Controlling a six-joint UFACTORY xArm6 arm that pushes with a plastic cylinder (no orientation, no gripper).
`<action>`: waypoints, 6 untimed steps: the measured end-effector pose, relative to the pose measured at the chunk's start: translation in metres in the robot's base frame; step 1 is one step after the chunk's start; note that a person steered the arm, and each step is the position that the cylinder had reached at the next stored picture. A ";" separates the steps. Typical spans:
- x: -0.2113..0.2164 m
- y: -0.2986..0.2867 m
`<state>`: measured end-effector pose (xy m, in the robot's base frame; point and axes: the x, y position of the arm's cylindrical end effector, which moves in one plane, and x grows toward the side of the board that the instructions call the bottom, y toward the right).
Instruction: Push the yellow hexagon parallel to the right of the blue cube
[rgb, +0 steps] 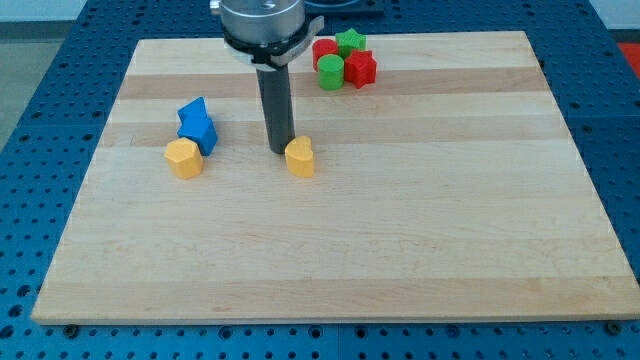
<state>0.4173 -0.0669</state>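
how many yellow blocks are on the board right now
2. One yellow block sits at the view's left, just below the blue blocks. The other yellow block lies near the middle, right beside my tip. None seems hidden.

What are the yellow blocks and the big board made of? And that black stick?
The two yellow blocks look like smooth plastic or painted wood: flat, even colour, slightly glossy. The board looks like light wood, with grain stripes and plank seams showing. My rod is dark and matte, maybe metal or plastic; my tip sits just left of one yellow block.
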 end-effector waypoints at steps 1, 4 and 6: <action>0.022 -0.013; 0.052 -0.123; 0.044 -0.195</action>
<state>0.4611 -0.2621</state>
